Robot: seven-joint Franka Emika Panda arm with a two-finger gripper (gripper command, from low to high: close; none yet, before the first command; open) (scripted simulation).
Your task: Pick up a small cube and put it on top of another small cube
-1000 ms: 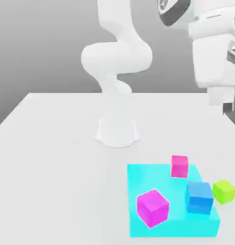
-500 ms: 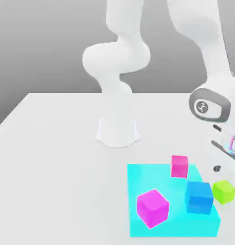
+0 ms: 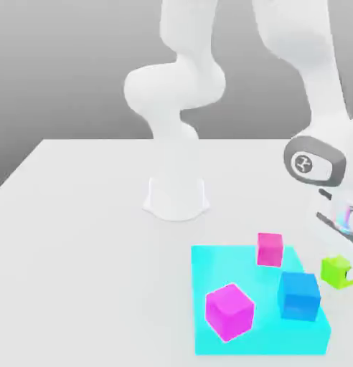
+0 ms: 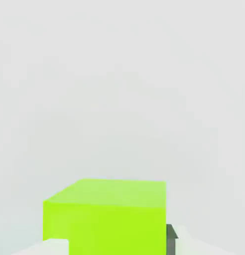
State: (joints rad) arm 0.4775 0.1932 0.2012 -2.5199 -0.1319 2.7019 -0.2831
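Note:
A small lime-green cube (image 3: pixel 336 272) hangs just off the table at the exterior view's right, beside the cyan slab. My gripper (image 3: pixel 347 267) is shut on it, with the hand reaching down from the right edge. In the hand view the green cube (image 4: pixel 107 216) sits between my pale fingertips (image 4: pixel 51 247). A small magenta cube (image 3: pixel 270 249) rests at the slab's far edge. On the slab nearer the green cube stands a blue cube (image 3: pixel 299 294). A larger magenta cube (image 3: pixel 229 310) lies tilted on the slab's near left part.
The cyan slab (image 3: pixel 208 267) is a flat raised platform in the near right of the white table (image 3: pixel 79 236). My arm's white base (image 3: pixel 176 197) stands at the table's middle back. The table's right edge runs well away from the green cube.
My hand came down from high at the right to the green cube. Its fingers shut on the cube, which now sits slightly higher than before. The other cubes stayed put.

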